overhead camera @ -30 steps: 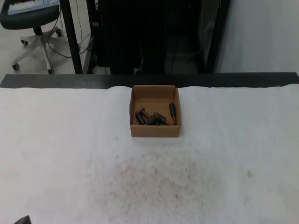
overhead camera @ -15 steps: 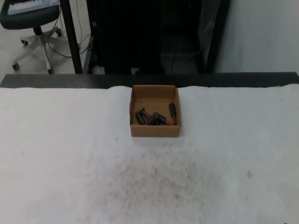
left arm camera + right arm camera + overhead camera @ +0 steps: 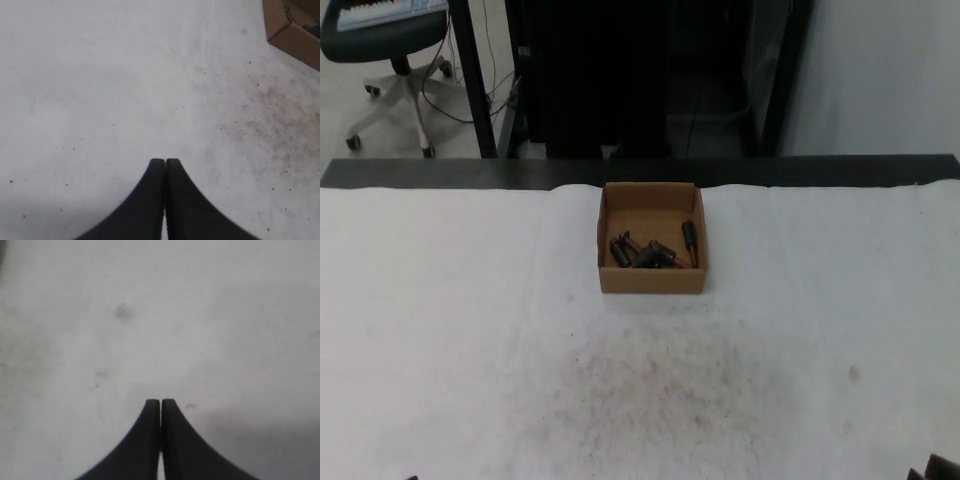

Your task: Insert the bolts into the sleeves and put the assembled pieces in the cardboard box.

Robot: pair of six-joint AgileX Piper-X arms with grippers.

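Dark cylindrical bolt-and-sleeve pieces (image 3: pixel 645 253) lie in the brown cardboard box (image 3: pixel 651 280), well ahead of the left end effector (image 3: pixel 165 162) and right end effector (image 3: pixel 160 402), both pressed together, empty. Task apparently complete; park clear of box.

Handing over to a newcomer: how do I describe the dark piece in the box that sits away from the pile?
On the white cloth-covered bench, look to the open brown cardboard box at the middle of its far side. A heap of dark bolt-and-sleeve pieces lies near-left inside it. The single dark piece lies by the right wall, the only one outside that heap.
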